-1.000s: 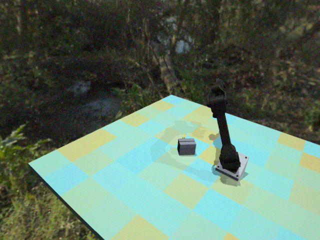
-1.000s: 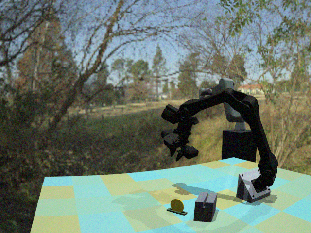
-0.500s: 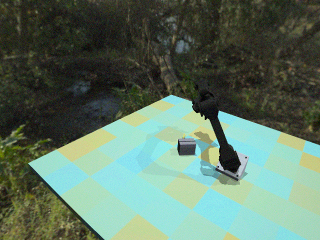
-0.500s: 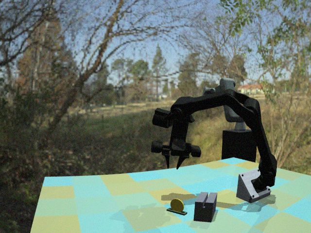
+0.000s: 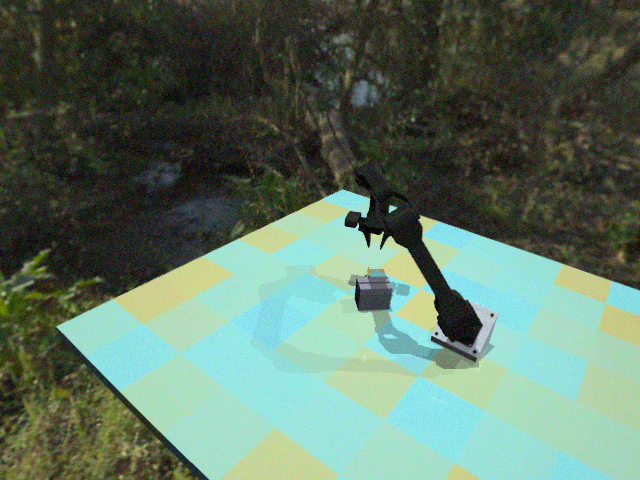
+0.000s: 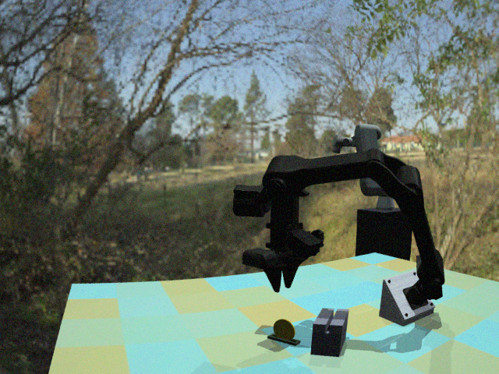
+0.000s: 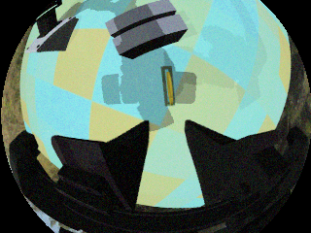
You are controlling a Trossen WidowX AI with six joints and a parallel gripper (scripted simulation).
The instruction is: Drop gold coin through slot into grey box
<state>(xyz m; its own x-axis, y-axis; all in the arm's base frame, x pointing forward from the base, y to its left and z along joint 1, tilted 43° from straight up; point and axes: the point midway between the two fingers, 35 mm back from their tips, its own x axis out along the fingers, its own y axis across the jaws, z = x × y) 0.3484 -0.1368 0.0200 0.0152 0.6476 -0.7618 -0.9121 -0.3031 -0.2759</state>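
The gold coin (image 6: 284,329) (image 7: 170,88) stands on edge in the dark-green holder (image 6: 291,342) (image 7: 163,73). In the top view only a sliver of the coin (image 5: 368,271) shows behind the box. The closed grey box (image 5: 373,295) (image 6: 328,338) (image 7: 151,36) stands beside the holder, its lid slot facing up. My gripper (image 5: 375,248) (image 6: 282,290) (image 7: 167,124) is partly open and empty, fingers pointing down, well above the coin and holder. In the wrist view the coin lies beyond the fingertips, between their lines.
My arm's sloped grey base mount (image 5: 485,330) (image 6: 402,305) stands on the checkered table (image 5: 217,413) (image 6: 92,333), on the far side of the box from the coin. A grey robot arm (image 6: 367,140) on a black pedestal (image 6: 383,233) stands beyond the table in the exterior view.
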